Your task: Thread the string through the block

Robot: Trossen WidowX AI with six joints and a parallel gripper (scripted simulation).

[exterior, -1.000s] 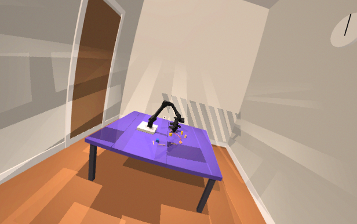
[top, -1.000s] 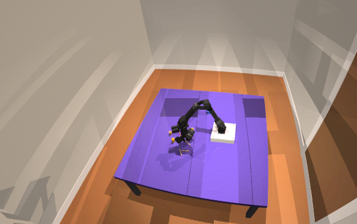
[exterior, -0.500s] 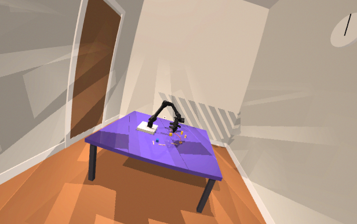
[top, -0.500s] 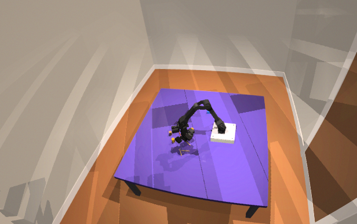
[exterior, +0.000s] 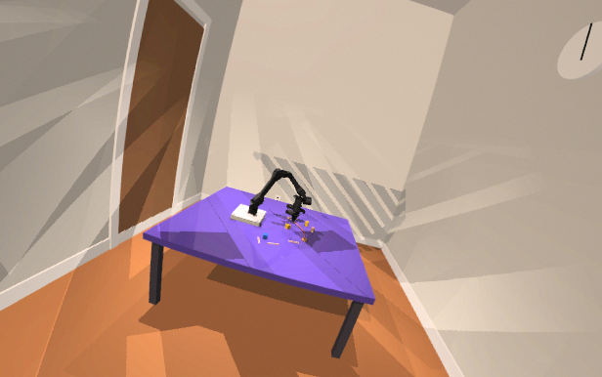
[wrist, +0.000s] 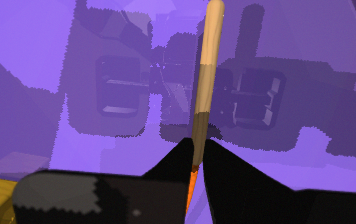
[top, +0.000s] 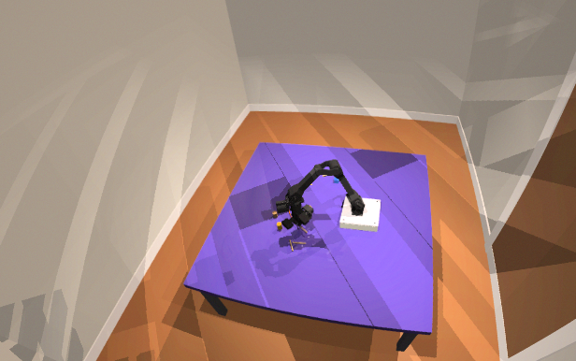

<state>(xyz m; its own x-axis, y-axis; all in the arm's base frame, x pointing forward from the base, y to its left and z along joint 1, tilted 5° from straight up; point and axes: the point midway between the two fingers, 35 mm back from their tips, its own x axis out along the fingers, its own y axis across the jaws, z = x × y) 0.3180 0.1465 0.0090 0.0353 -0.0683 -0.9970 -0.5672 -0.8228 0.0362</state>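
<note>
My gripper point(top: 296, 224) point(exterior: 294, 219) point(wrist: 196, 146) is shut on the string's stick point(wrist: 208, 65), low over the table. The fingertips grip it near its string end; its bare end points away from the gripper. The orange string point(wrist: 191, 192) runs back between the fingers, and in the exterior view the string point(exterior: 300, 230) slopes down to a small round piece point(exterior: 304, 239), apparently the button. A yellow-brown block point(exterior: 287, 226) stands beside the gripper, on the base side; its hole cannot be made out. A yellow surface point(wrist: 6, 200) at the wrist view's lower left looks like this block.
Two loose sticks point(top: 292, 246) point(top: 299, 242) lie near the gripper. A yellow piece point(top: 279, 225) point(exterior: 307, 223) and a smaller tan piece point(top: 274, 214) point(exterior: 313, 230) stand nearby. A blue piece point(top: 336, 180) point(exterior: 265, 236) lies farther off, near other sticks point(exterior: 273, 243) point(exterior: 293, 241).
</note>
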